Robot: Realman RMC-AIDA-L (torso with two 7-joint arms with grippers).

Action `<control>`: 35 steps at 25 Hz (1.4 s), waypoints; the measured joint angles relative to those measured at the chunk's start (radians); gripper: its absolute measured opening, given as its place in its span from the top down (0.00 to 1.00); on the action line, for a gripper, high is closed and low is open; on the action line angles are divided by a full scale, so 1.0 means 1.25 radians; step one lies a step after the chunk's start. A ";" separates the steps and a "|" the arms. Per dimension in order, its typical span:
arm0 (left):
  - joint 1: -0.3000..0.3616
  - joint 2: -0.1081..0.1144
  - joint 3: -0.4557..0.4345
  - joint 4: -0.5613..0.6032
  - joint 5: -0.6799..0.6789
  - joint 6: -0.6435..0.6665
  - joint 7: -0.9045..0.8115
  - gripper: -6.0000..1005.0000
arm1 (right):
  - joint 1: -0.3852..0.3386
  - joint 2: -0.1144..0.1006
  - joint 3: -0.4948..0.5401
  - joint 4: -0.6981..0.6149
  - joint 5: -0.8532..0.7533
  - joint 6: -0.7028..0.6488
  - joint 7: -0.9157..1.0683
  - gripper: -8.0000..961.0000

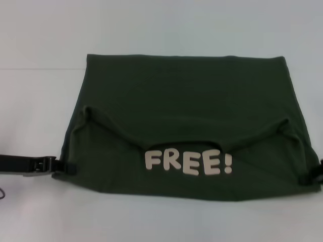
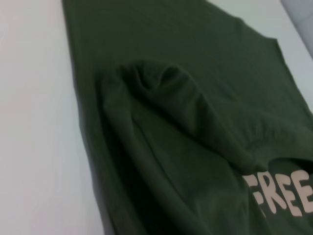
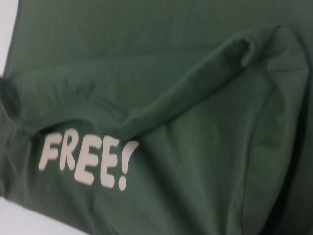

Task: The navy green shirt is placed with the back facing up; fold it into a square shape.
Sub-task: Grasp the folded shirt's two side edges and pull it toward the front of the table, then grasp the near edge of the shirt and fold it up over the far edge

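The left hand [image 1: 59,165] sits low at the shirt's left edge, fingers pinched on the hem where the cloth meets it; its arm reaches in along the counter [image 1: 30,101] from the outside. Just inward of that hand lies the navy green shirt [image 1: 186,96], spread flat on the counter, with its near portion turned over so the cream "FREE!" lettering [image 1: 189,162] shows between the two hands. The folded flap's upper corners bunch into small peaks, one beyond each hand, and the neckline curves just above the letters. The right hand [image 1: 314,174] is at the shirt's opposite edge, only partly in view; whether it grips the cloth I cannot tell.

The risk, as I judge it: the flap is rumpled, not flat, so letting go now could leave creases locked into the fold. If only one hand truly holds cloth, any pull would skew the flap and the edges would end up crooked, not square.
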 joint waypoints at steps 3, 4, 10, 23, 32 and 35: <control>-0.001 0.008 0.000 0.004 0.030 0.061 -0.012 0.95 | 0.004 -0.005 -0.006 0.000 -0.034 -0.044 -0.019 0.95; -0.001 0.008 0.000 0.004 0.030 0.061 -0.012 0.95 | 0.008 -0.006 -0.006 -0.001 -0.052 -0.059 -0.029 0.95; -0.020 0.019 0.000 0.005 0.109 0.218 -0.028 0.95 | 0.044 -0.005 -0.009 -0.002 -0.144 -0.140 -0.086 0.95; -0.027 0.019 0.004 0.003 0.190 0.395 -0.034 0.95 | 0.031 0.014 -0.079 -0.002 -0.183 -0.256 -0.144 0.95; -0.027 0.011 0.038 0.002 0.192 0.446 -0.026 0.95 | 0.018 0.023 -0.074 -0.004 -0.210 -0.268 -0.168 0.95; -0.025 0.011 0.042 0.002 0.192 0.448 -0.025 0.95 | 0.015 0.025 -0.074 -0.002 -0.210 -0.271 -0.169 0.95</control>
